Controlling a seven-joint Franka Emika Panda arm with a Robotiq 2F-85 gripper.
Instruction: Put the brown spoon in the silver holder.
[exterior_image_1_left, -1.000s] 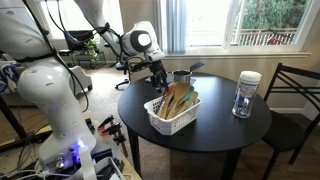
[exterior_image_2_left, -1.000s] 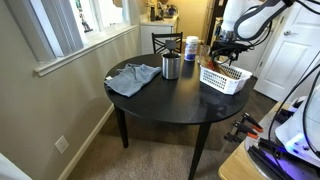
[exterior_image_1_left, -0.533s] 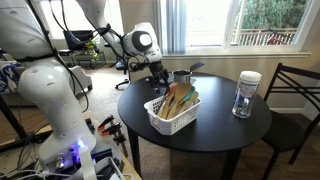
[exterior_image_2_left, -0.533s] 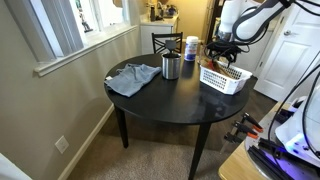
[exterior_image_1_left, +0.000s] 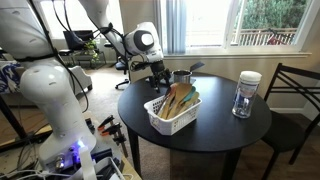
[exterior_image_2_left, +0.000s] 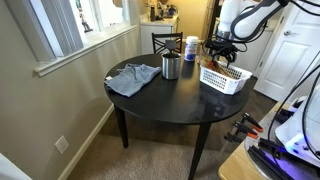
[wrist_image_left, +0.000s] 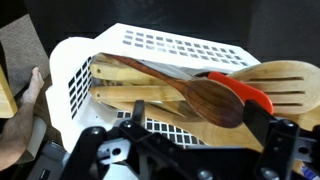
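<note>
The brown spoon (wrist_image_left: 205, 98) lies in the white basket (wrist_image_left: 150, 40) on top of the lighter wooden utensils, its dark bowl towards my gripper and its handle running up-left. My gripper (wrist_image_left: 200, 128) is open and hovers just over the basket's end, with the spoon's bowl showing between its fingers and nothing gripped. In both exterior views the gripper (exterior_image_1_left: 157, 80) (exterior_image_2_left: 222, 55) hangs over the basket (exterior_image_1_left: 170, 112) (exterior_image_2_left: 223, 80). The silver holder (exterior_image_1_left: 182, 76) (exterior_image_2_left: 171, 67) stands upright on the round black table, beside the basket.
A red spatula (wrist_image_left: 248, 93) and a tan slotted spatula (wrist_image_left: 285, 85) lie next to the spoon. A clear jar with a white lid (exterior_image_1_left: 246, 93) (exterior_image_2_left: 191, 47), a grey cloth (exterior_image_2_left: 133, 78) and a chair (exterior_image_1_left: 295, 95) are around the table.
The arm has shifted only slightly above the basket. Nothing was picked up or let go.
</note>
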